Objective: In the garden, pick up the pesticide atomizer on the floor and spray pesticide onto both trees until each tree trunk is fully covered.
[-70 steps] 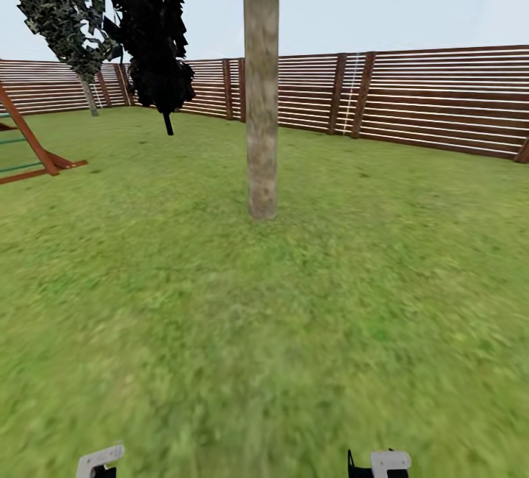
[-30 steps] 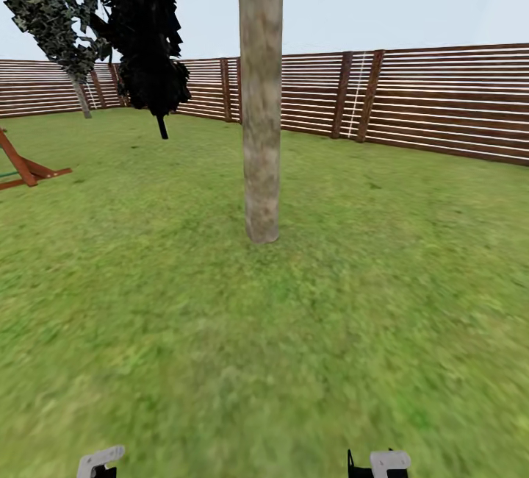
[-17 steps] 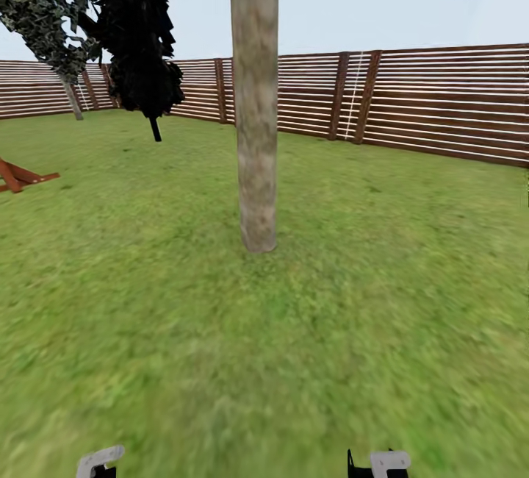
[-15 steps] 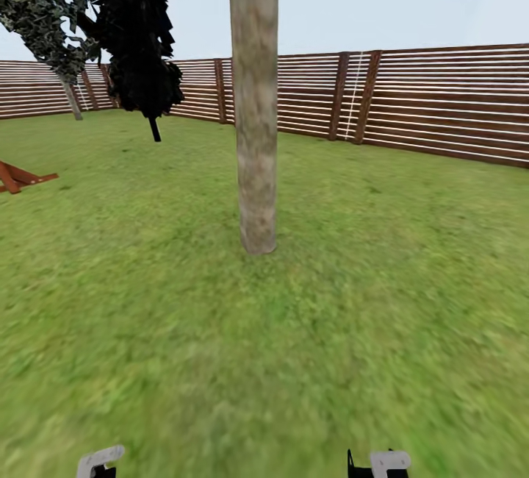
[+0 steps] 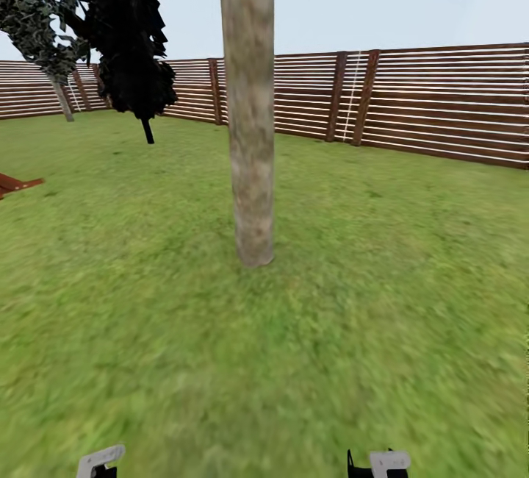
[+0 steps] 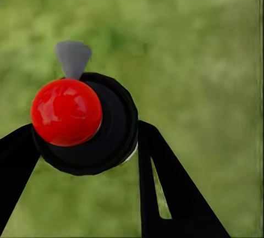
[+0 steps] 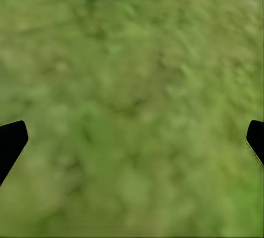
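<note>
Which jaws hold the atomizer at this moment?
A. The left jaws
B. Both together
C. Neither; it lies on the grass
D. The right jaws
A: in the left wrist view the atomizer, black with a red spot, sits between the two dark fingers of the left gripper, while the right gripper stands wide open over bare grass.

I see the tree trunk [image 5: 250,118] standing on the lawn [image 5: 382,279] straight ahead. Behind the trunk runs the fence [image 5: 441,103]. Left of the trunk and farther back stands a conifer [image 5: 125,37], with another tree [image 5: 37,15] beyond it.
</note>
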Motion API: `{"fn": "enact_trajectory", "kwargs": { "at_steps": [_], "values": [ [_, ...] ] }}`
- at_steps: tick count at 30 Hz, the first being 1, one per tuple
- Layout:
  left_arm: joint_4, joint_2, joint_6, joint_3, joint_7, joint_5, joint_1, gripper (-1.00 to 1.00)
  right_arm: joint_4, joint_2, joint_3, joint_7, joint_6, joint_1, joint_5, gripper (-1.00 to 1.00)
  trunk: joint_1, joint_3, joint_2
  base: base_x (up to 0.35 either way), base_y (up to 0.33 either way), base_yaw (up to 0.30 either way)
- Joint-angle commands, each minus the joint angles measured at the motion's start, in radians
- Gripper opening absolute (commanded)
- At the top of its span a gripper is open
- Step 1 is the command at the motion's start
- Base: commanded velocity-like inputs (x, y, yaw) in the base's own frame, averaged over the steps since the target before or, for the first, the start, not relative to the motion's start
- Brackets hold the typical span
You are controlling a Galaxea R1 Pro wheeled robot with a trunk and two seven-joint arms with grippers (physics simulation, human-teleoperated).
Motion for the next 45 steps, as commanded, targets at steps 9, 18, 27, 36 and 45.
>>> {"fn": "enact_trajectory", "kwargs": {
  "at_steps": [9, 18, 27, 36, 45],
  "values": [
    [-0.003, 0.004, -0.004, 0.004, -0.011, 0.006, -0.001, -1.0, -0.004, 0.001, 0.002, -0.013, 0.002, -0.001, 0.004, 1.0, 0.0, -0.001, 0.0, 0.339, 0.0, -0.138],
    [-0.122, 0.037, 0.016, -0.018, -0.146, -0.162, -0.039, -1.0, -0.259, -0.023, 0.009, 0.129, 0.139, -0.001, 0.093, 1.0, 0.0, -0.001, 0.0, 0.339, 0.0, -0.001],
    [-0.149, 0.114, 0.187, -0.026, -0.604, -0.514, -0.203, -1.0, -0.377, -0.069, 0.007, 0.681, 0.333, -0.128, 0.301, 1.0, 0.0, -0.001, 0.0, 0.339, 0.0, 0.0],
    [-0.289, 0.107, 0.314, -0.028, -0.963, -0.762, -0.302, -1.0, -0.469, -0.07, 0.006, 1.109, 0.345, -0.215, 0.448, 1.0, 0.0, -0.001, 0.0, 0.313, 0.0, 0.0],
    [-0.324, 0.11, 0.345, -0.029, -0.993, -0.827, -0.301, -1.0, -0.494, -0.07, 0.003, 1.164, 0.344, -0.216, 0.449, 1.0, 0.0, -0.001, 0.0, 0.063, 0.0, 0.0]
  ]
}}
